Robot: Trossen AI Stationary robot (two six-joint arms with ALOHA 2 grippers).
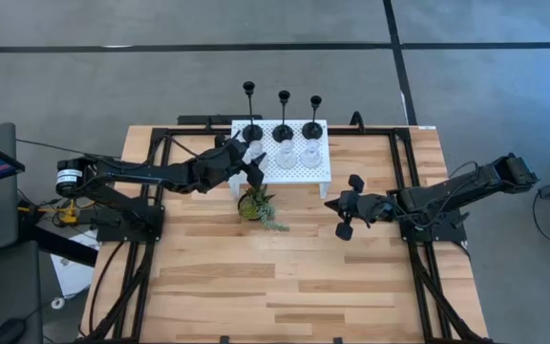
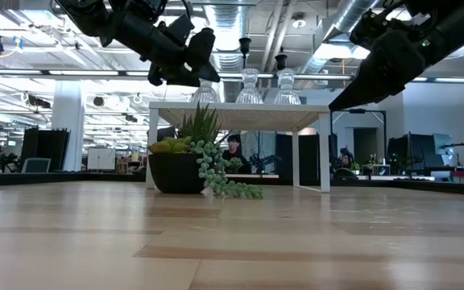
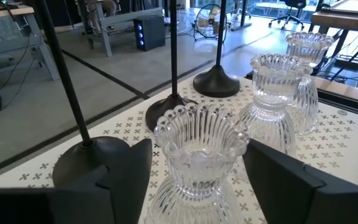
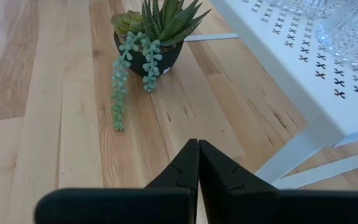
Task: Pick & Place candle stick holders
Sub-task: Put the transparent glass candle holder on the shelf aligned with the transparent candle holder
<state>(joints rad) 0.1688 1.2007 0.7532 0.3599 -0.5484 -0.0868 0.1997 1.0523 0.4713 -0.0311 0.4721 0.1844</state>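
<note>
Three black candle stick holders (image 1: 283, 133) stand in the far row on the white perforated stand (image 1: 325, 170), and three clear glass ones stand in the near row. My left gripper (image 1: 253, 164) is level and open at the stand's left end. Its fingers (image 3: 126, 171) stand close on either side of the leftmost glass holder (image 3: 197, 155), which rests upright on its foot. The other two glass holders (image 3: 275, 93) stand to its right. My right gripper (image 1: 333, 204) hovers shut over the table, to the right of the stand, holding nothing.
A small potted succulent (image 1: 256, 205) with trailing strands sits on the wooden table just in front of the stand, below my left arm. The black holders' bases (image 3: 98, 162) stand right behind the glass holders. The near half of the table is bare wood (image 1: 285, 287).
</note>
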